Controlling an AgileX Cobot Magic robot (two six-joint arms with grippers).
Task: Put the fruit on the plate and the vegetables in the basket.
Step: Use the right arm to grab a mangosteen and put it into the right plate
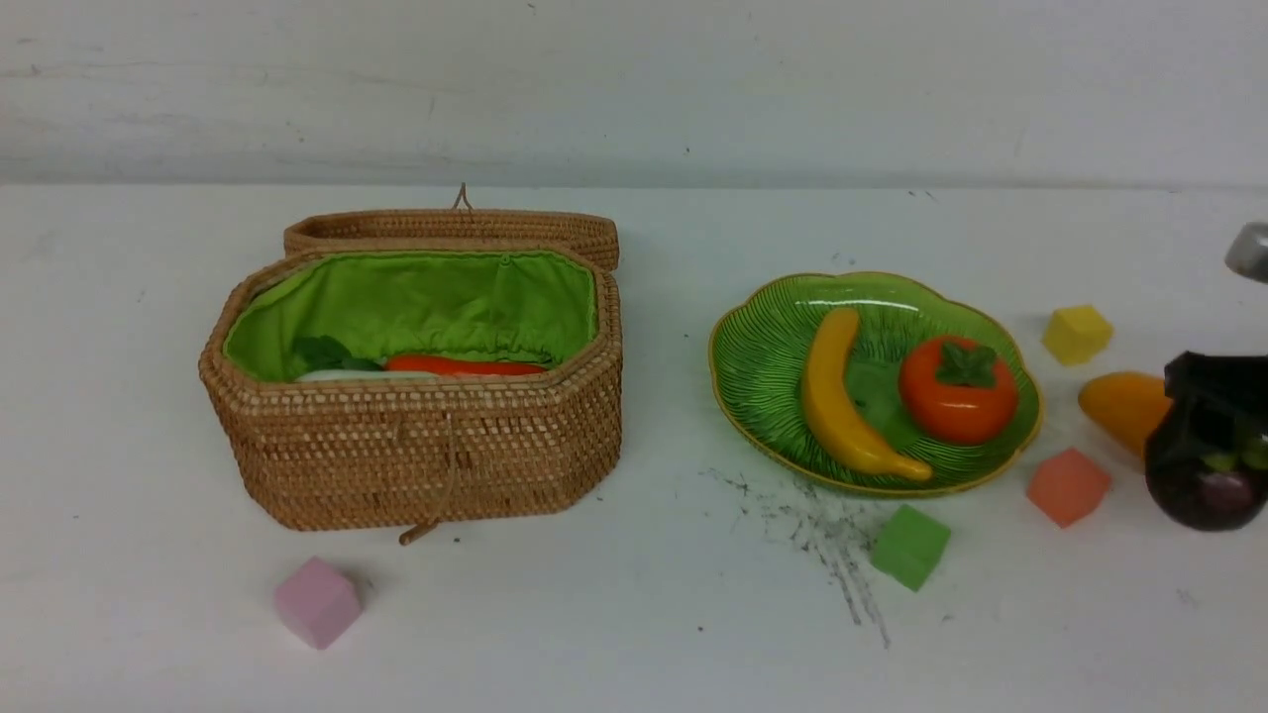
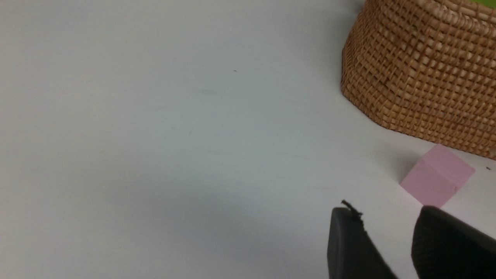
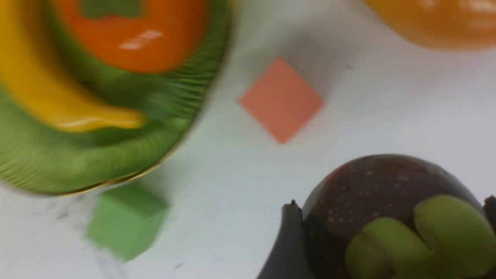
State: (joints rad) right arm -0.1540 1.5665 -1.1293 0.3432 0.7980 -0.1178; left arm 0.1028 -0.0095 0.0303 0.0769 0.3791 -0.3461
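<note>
The green plate [image 1: 763,366] holds a yellow banana [image 1: 837,396] and an orange persimmon [image 1: 956,391]. An orange-yellow mango [image 1: 1124,406] lies on the table to the plate's right. At the far right my right gripper [image 1: 1214,436] is shut on the dark purple mangosteen [image 1: 1204,490]; in its wrist view its fingers press both sides of the mangosteen [image 3: 372,193]. The open wicker basket [image 1: 416,446] holds an orange-red carrot [image 1: 466,365] and a white radish [image 1: 347,374]. My left gripper [image 2: 387,210] is open and holds nothing, low over the table near the basket's corner [image 2: 422,69].
Small cubes lie around: pink [image 1: 317,601] in front of the basket, green [image 1: 909,547] and orange [image 1: 1068,485] near the plate's front edge, yellow [image 1: 1077,334] behind the mango. The basket's lid [image 1: 451,230] lies folded back behind it. Dark scuff marks [image 1: 822,525] streak the table.
</note>
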